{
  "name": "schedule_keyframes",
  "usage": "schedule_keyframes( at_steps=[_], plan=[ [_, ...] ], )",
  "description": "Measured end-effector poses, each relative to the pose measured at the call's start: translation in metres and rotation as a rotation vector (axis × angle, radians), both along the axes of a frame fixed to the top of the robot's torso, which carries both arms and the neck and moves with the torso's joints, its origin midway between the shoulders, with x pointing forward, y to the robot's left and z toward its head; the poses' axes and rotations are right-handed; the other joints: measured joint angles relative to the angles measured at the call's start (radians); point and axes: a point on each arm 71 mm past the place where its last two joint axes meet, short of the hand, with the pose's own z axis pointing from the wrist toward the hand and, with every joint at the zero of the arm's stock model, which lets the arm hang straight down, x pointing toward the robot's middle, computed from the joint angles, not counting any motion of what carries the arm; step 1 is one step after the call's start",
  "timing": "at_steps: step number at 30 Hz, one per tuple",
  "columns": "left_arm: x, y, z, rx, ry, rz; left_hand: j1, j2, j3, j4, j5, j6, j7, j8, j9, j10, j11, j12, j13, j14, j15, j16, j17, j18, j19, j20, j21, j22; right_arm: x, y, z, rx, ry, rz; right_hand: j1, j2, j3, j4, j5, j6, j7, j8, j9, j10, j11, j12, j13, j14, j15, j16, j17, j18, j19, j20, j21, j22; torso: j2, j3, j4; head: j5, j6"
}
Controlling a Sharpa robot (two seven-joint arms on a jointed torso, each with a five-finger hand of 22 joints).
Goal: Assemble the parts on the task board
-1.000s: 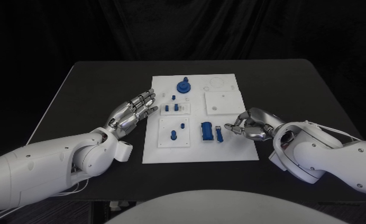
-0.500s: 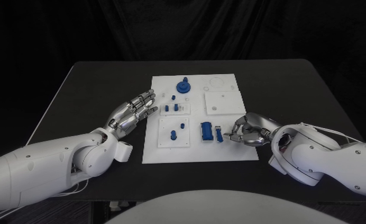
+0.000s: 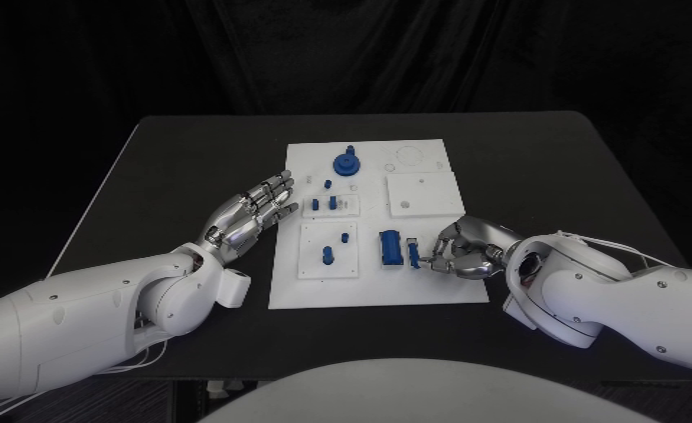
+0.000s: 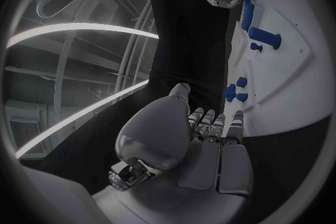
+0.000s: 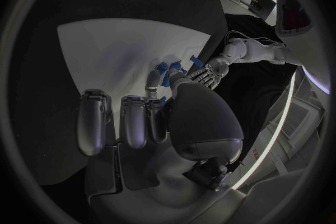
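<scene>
Right fingers: the right hand (image 3: 464, 247) sits at the lower right edge of the task board (image 3: 433, 278). Its fingers (image 5: 94, 121) are curled in, and the tips reach a thin blue part (image 3: 414, 253). I cannot tell if they pinch it or only touch it.
Left fingers: the left hand (image 3: 251, 213) is at the left of the board, over the black table (image 3: 173, 158). Its fingers (image 4: 217, 126) are straight and a little apart, and they hold nothing.
Task board: a white plate in the middle of the head view, with raised white squares on it.
Parts: a round blue part (image 3: 346, 162) stands near the top of the board. Small blue pegs (image 3: 326, 204) stand below it. A fat blue block (image 3: 389, 246) lies in the lower middle, just left of the thin part.
Writing: no words or marks can be read on the board or parts.
Hard to see: the right hand covers the end of the thin part. In the right wrist view the palm hides most of the blue pieces.
</scene>
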Motion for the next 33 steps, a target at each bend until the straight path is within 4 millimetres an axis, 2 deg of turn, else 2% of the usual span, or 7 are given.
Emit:
schedule_keyframes(
  at_steps=[12, 25, 33],
  plan=[
    [-0.002, 0.0, -0.002, 0.0, 0.006, 0.001, 0.0, 0.0, 0.003, -0.003, 0.004, 0.0, 0.0, 0.0, 0.0, 0.0, 0.0, 0.0, 0.0, 0.0, 0.0, 0.0, 0.0, 0.0, 0.0, 0.0, 0.0, 0.0, 0.004, 0.002, -0.004, -0.009, 0.002, 0.003, 0.015, 0.0, 0.001, -0.007, -0.004, 0.003, -0.003, 0.0, 0.001, 0.0, 0.0, 0.0, 0.0, 0.0, 0.0, 0.0, 0.0, 0.0, -0.003, -0.003, 0.0, 0.0, 0.0, 0.0, 0.0, 0.0, 0.0],
    [-0.003, 0.001, -0.003, 0.001, 0.009, 0.001, 0.0, 0.0, 0.003, -0.003, 0.004, 0.0, 0.0, 0.0, 0.0, 0.0, 0.0, 0.0, 0.0, 0.0, 0.0, 0.0, 0.0, 0.0, 0.0, 0.0, 0.0, 0.0, 0.011, 0.003, -0.008, -0.019, -0.003, -0.001, 0.031, 0.016, 0.004, -0.01, -0.004, 0.003, -0.003, 0.0, 0.002, 0.0, 0.0, 0.0, 0.0, 0.0, 0.0, 0.0, 0.0, 0.0, -0.003, -0.003, 0.0, 0.0, 0.0, 0.0, 0.0, 0.0, 0.0],
    [-0.003, 0.0, -0.004, 0.0, 0.009, 0.0, 0.0, 0.0, 0.003, -0.003, 0.004, 0.0, 0.0, 0.0, 0.0, 0.0, 0.0, 0.0, 0.0, 0.0, 0.0, 0.0, 0.0, 0.0, 0.0, 0.0, 0.0, 0.0, 0.016, 0.004, -0.01, -0.026, -0.006, -0.003, 0.043, 0.012, 0.007, -0.012, -0.011, 0.003, -0.003, 0.0, 0.003, 0.004, -0.004, 0.0, 0.0, 0.0, 0.0, 0.0, 0.0, 0.0, -0.003, -0.003, 0.0, 0.0, 0.0, 0.0, -0.0001, 0.0, 0.0]
  ],
)
